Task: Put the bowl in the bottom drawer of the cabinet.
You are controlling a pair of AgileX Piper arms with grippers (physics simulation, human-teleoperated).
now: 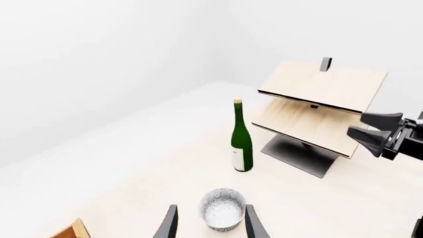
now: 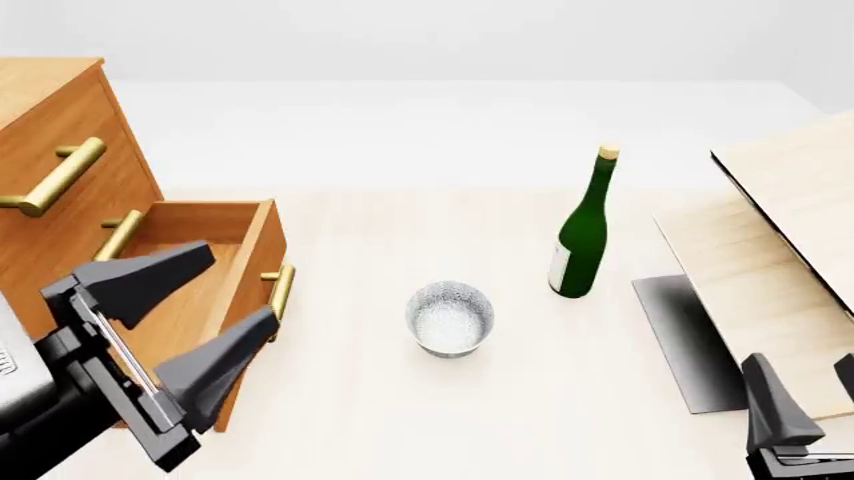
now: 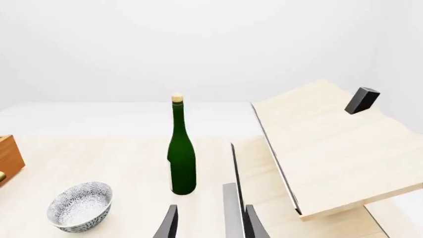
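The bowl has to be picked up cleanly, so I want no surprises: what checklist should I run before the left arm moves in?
1. Bottom drawer open: ok.
2. Bowl upright on the table: ok.
3. Left tool open and empty: ok.
4. Bowl clear of the green bottle: ok.
5. Right tool away from the bowl: ok.
6. Drawer interior free of objects: cannot tell, partly hidden.

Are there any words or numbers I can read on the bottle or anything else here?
None can be read.
Green bottle: its white label looks blank or too blurred to read.
Bowl, cabinet and light-wood boards: no writing shows.
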